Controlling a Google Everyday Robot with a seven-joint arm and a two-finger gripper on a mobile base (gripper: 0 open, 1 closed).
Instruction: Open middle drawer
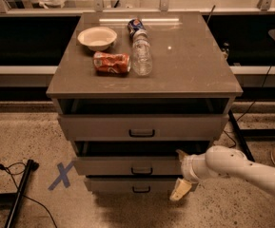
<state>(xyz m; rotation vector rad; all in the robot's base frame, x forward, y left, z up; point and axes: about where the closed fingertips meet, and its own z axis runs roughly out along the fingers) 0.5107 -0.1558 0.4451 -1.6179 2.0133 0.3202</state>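
Gripper [181,172] sits at the front right of the cabinet [199,65], fingers [181,190] spread open and holding nothing, just beside the right end of the middle drawer [108,166]. That drawer, 2nd of the cabinet's 3 tiers, looks partly out, with a dark gap above it; more pull is likely left. Its handle [142,171] is unblocked. The top drawer [99,127] juts out too. On the cabinet top: red can [111,62], bottle [142,56], bowl [97,37].

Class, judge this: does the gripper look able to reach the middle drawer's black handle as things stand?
Probably yes. The gripper, open, hangs by the right end of the middle drawer front; the handle lies just left of it, with nothing between.
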